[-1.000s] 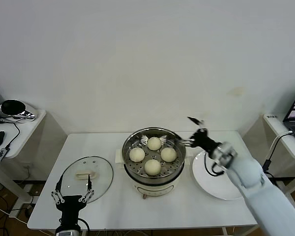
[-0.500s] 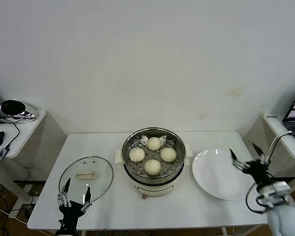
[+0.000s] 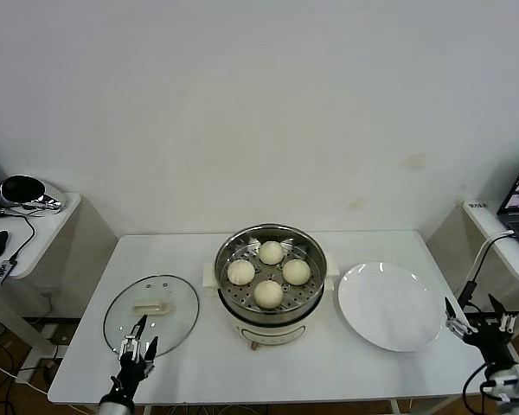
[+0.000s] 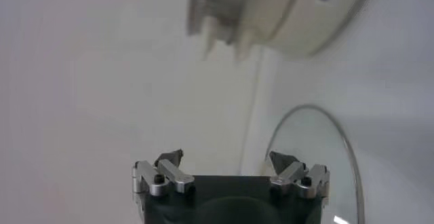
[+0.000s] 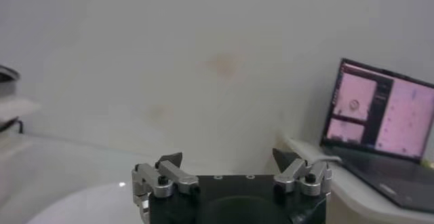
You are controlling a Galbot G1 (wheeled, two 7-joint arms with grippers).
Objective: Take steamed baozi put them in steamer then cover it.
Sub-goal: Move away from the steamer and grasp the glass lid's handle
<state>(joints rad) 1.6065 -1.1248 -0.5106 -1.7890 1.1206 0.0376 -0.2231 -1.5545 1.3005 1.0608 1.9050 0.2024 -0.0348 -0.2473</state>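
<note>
Several cream-white baozi (image 3: 268,294) lie on the perforated tray inside the steel steamer (image 3: 313,285) at the table's middle. The glass cover (image 3: 177,322) with its cream handle lies flat on the table left of the steamer. My left gripper (image 3: 138,347) is open and empty at the cover's front rim, near the table's front edge. In the left wrist view my left gripper (image 4: 226,159) faces the cover's rim (image 4: 342,144) and the steamer's base (image 4: 298,15). My right gripper (image 3: 476,313) is open and empty, just off the table's right edge beside the plate; the right wrist view (image 5: 228,157) shows it open too.
An empty flat white plate (image 3: 389,305) sits right of the steamer and shows in the right wrist view (image 5: 74,208). A side table with a laptop (image 5: 383,113) stands to the right. A side shelf with a mouse and a helmet-like object (image 3: 22,190) stands to the left.
My right arm has pulled back from the steamer, over the plate, to the table's right edge. My left gripper has come down lower.
</note>
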